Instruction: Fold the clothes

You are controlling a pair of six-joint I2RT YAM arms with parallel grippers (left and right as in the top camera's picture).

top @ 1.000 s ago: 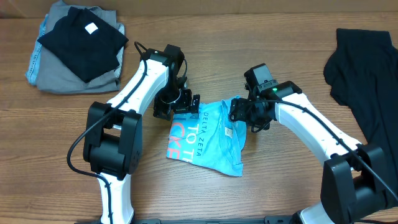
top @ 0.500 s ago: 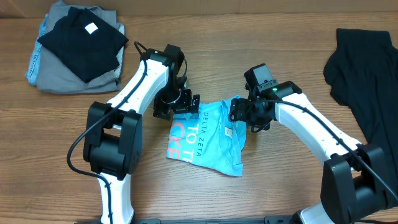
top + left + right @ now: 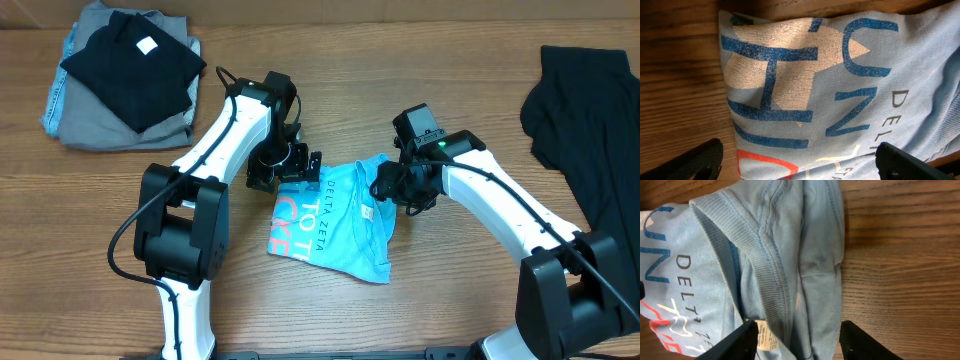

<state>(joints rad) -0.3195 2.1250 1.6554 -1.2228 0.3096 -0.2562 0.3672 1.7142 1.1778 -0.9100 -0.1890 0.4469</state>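
Note:
The light blue T-shirt (image 3: 340,235) lies folded into a small bundle at the table's middle, with its white and coral-red letters facing up. My left gripper (image 3: 293,168) hovers over its upper left edge. In the left wrist view the fingers (image 3: 800,167) are spread wide and empty over the printed cloth (image 3: 840,100). My right gripper (image 3: 402,187) is over the shirt's upper right corner. In the right wrist view the fingers (image 3: 797,345) are open on either side of the ribbed collar (image 3: 765,270) and its white label (image 3: 765,340).
A stack of grey and black folded clothes (image 3: 120,75) sits at the back left. A dark garment (image 3: 590,130) lies spread at the right edge. The table (image 3: 450,300) is brown wood.
My right gripper has partly closed over the shirt's corner. The left arm and the shirt have not visibly moved.

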